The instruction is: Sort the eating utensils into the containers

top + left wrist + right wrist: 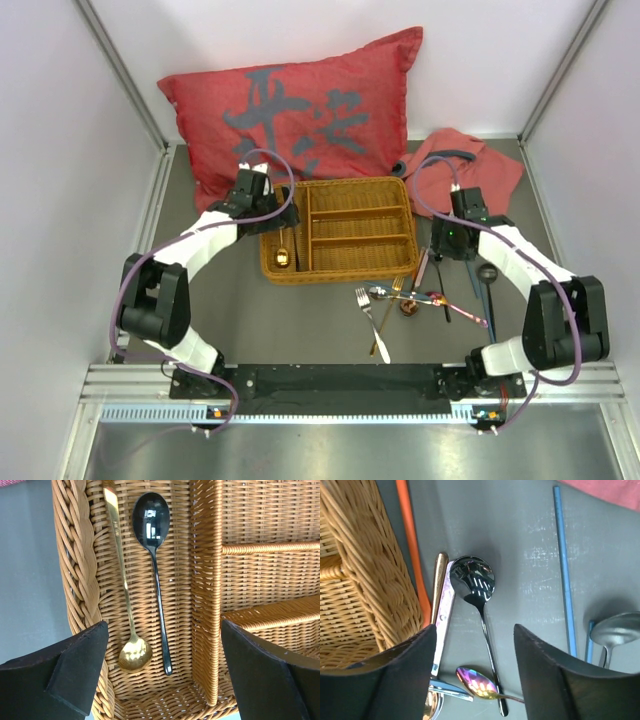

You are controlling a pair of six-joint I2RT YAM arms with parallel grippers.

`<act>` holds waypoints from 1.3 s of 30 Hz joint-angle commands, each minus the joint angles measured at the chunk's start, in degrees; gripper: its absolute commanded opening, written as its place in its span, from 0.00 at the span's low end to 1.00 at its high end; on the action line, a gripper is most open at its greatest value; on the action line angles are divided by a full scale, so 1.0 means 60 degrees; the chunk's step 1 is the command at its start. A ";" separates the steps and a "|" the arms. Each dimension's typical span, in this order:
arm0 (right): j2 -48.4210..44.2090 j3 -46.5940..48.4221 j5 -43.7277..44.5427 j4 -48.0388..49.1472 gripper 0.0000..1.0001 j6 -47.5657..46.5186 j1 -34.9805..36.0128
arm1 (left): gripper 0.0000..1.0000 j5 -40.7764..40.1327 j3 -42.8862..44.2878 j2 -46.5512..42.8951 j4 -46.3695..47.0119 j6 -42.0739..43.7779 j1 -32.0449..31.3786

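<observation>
Several utensils (400, 298) lie loose on the near tabletop (300, 330). The right tool (475, 630) gapes empty astride a dark spoon (472, 580). Further back, the left tool (165, 624) is spread wide, gripping nothing, above the wicker tray (80, 555), whose long compartment has a gold spoon (134, 652) and a black spoon (151, 520) side by side.

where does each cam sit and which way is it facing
Top: high behind the robot, looking down at tray and table; left arm, right arm show.
Left wrist: over the tray's long compartment, facing down at gold spoon; left fingers show.
Right wrist: beside the tray, facing down at black spoon on the table; right fingers show.
Shared: tray in all three.
</observation>
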 commanded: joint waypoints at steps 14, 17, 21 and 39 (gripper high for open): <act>0.1266 -0.0803 -0.0095 0.0315 0.30 0.0295 0.0091 | 0.98 0.0851 0.0131 -0.0734 0.0607 -0.0055 0.0122; 0.1676 -0.0642 -0.0109 0.0154 0.07 0.0252 0.0091 | 0.98 0.0998 0.0116 -0.0852 0.0608 -0.0055 0.0122; 0.2014 -0.0422 -0.0124 0.0036 0.00 0.0179 0.0091 | 0.98 0.1071 0.0116 -0.1100 0.0565 -0.0026 0.0122; -0.1150 0.1641 0.0478 -0.1399 0.00 0.0032 0.0091 | 0.95 0.4718 -0.0324 -0.1380 0.3241 -0.1387 -0.0156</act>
